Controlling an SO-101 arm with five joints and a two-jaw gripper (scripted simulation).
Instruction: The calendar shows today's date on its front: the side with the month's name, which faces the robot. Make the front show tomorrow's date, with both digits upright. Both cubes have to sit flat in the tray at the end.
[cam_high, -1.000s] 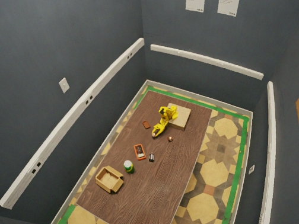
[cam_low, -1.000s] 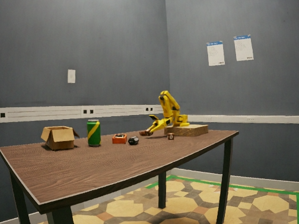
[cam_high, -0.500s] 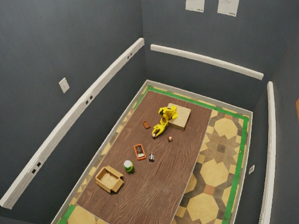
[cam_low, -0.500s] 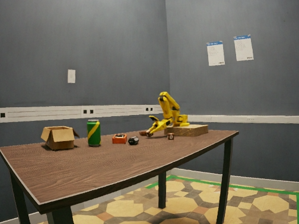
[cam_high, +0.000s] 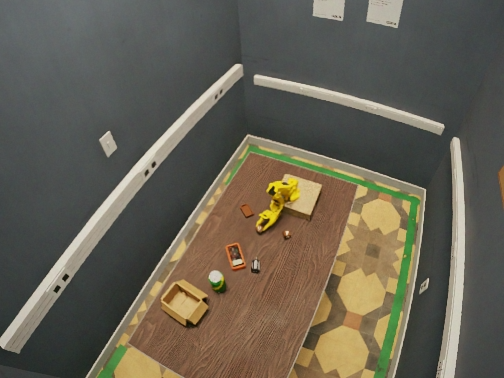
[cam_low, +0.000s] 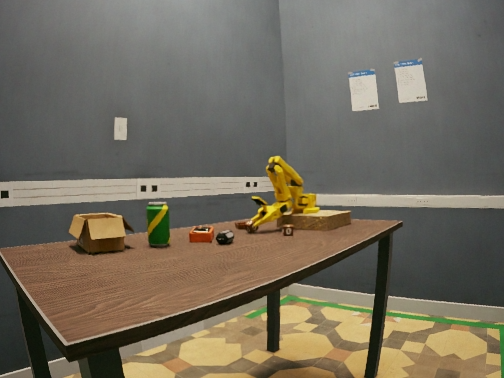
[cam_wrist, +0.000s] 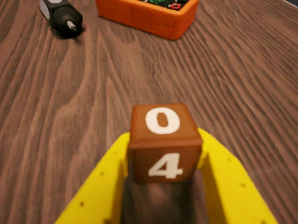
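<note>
While the yellow gripper (cam_high: 259, 228) (cam_low: 252, 227) (cam_wrist: 164, 157) is clamped on one brown cube (cam_high: 259, 230) (cam_low: 251, 228) (cam_wrist: 162, 122), this cube shows 0 and 4. The other cube (cam_high: 287, 234) (cam_low: 288, 230) stands on the table (cam_high: 270, 310) (cam_low: 165, 285) (cam_wrist: 90, 100), near the arm's base block (cam_high: 312, 200) (cam_low: 325, 220).

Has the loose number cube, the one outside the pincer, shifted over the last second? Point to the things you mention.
No. The loose number cube (cam_high: 287, 234) (cam_low: 288, 230) shows no visible shift against the arm's wooden base block (cam_high: 307, 200) (cam_low: 320, 220).
</note>
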